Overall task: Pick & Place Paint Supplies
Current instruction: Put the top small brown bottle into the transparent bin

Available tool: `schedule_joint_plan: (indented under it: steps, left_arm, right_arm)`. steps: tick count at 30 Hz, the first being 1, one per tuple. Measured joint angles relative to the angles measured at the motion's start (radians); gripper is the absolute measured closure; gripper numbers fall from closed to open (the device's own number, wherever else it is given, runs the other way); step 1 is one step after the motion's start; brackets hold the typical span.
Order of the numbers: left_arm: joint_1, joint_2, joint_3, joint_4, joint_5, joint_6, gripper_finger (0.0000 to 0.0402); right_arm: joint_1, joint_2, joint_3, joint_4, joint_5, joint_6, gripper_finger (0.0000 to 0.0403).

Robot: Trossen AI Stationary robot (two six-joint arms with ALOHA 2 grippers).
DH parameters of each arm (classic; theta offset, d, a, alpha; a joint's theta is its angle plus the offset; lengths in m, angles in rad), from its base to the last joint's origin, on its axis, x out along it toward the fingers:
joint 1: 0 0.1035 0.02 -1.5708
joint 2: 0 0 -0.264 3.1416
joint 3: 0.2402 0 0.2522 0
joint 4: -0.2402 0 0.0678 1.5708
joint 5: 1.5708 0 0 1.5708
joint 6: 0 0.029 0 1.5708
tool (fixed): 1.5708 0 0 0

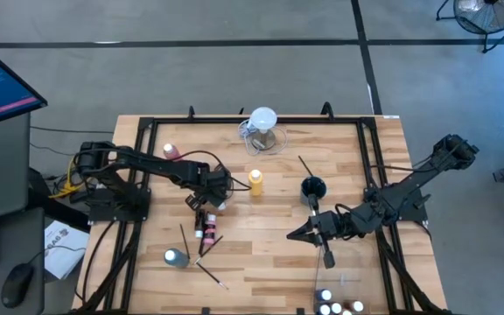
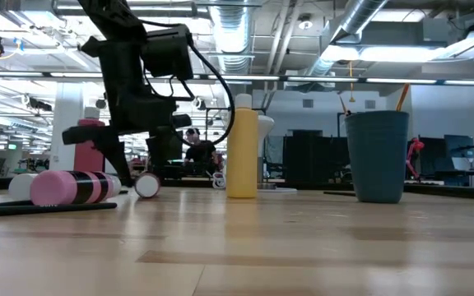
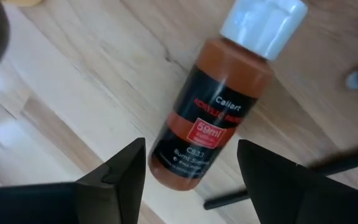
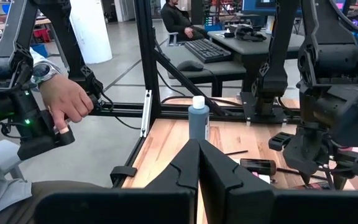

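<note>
Your left gripper (image 3: pixel 188 171) hangs low over the lying brown paint bottle (image 3: pixel 213 115), jaws spread apart with nothing in them, and the bottle's base sits right in the gap between the two fingers. What the coming move turns on is the bottle's long axis: in the left wrist view it runs away from the jaws at a slant, white cap far out and base nearest you, so the fingers stand either side of the body's lower end only, and not quite square to it. I judge you want to ease forward along that axis, or turn the wrist a little, so the pads meet the label and not the rounded base, where the bottle could roll or squirt out. A thin dark paintbrush (image 3: pixel 272 183) lies on the wood just beside the base, close to one finger; mind you do not pinch it too. From above, this bottle lies left of centre on the table (image 1: pixel 261 254), near the upright yellow squeeze bottle (image 1: pixel 255 182), well within your left arm's reach. Your right gripper (image 1: pixel 297 234) waits pressed shut, right of centre, well apart from it.
</note>
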Motion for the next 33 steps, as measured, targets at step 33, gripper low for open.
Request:
schedule_joint_plan:
  steps: [33]
  left_arm:
    - [0.0,-0.084,-0.003,0.012,0.144,-0.475,0.0305]
  right_arm:
    - [0.002,0.0,0.0,-0.008,0.0,0.0,0.0403]
